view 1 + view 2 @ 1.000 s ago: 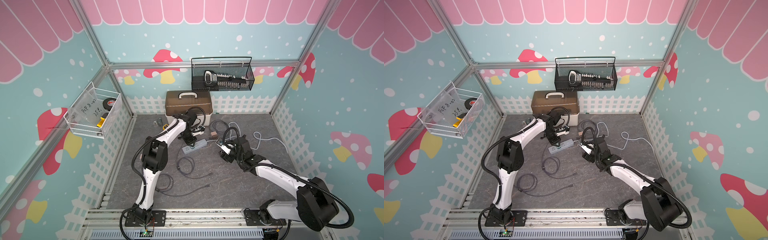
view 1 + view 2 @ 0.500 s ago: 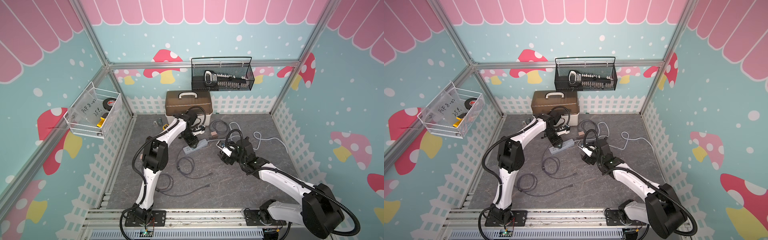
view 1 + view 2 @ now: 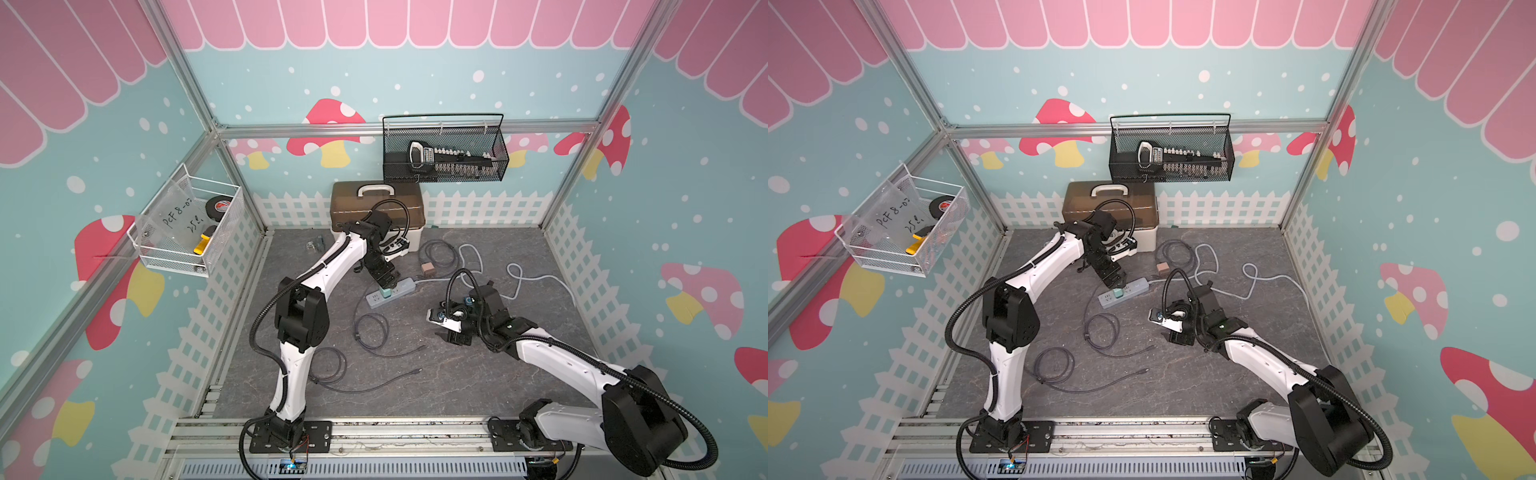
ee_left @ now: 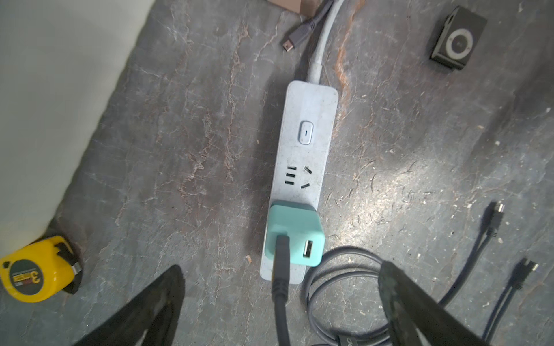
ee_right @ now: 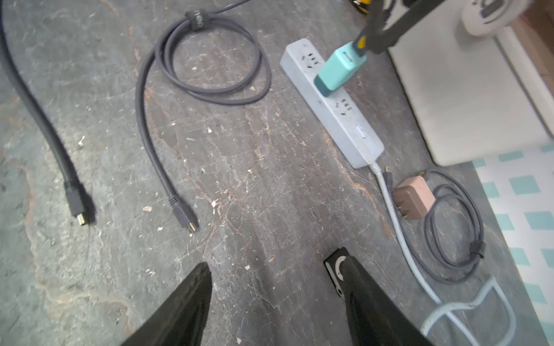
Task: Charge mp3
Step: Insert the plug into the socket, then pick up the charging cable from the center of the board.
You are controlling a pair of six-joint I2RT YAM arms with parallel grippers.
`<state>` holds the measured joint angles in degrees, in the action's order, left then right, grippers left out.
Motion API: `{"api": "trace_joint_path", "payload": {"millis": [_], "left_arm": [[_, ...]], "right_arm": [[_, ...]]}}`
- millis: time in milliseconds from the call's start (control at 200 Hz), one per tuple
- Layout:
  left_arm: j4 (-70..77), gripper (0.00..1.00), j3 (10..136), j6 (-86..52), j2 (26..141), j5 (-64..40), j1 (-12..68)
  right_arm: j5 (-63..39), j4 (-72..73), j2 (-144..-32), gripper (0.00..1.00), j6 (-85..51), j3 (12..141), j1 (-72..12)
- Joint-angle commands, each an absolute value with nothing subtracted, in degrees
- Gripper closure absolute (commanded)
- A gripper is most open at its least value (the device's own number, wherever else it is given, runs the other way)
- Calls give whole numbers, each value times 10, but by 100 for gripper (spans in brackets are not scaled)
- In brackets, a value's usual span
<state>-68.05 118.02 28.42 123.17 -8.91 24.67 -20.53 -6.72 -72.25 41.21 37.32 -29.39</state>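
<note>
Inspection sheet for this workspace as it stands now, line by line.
Surface: grey stone-look mat, scuffed.
Job's things: mp3 player lying on the mat, no cable in it; teal charger plugged into the power strip, one USB port free.
Clutter: yellow tape measure, brown charger, toolbox.
Grippers: left gripper open, astride the dark cable; right gripper open over the mp3 player.
Cables: dark cable in the teal charger; loose plug end on the mat; white strip lead.
Surroundings: black mesh basket, white wire basket on the walls.

Both top views looked down from far above the power strip (image 3: pixel 390 292) (image 3: pixel 1123 292). The left wrist view faced it closely, straight down. The right wrist view caught it aslant.
</note>
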Motion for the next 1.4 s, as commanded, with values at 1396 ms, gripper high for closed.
{"api": "trace_joint_path", "payload": {"millis": [1396], "left_arm": [[-364,36,801,102,859,-246,128]], "right_arm": [[-176,-228,-989,69,650,530,-394]]}}
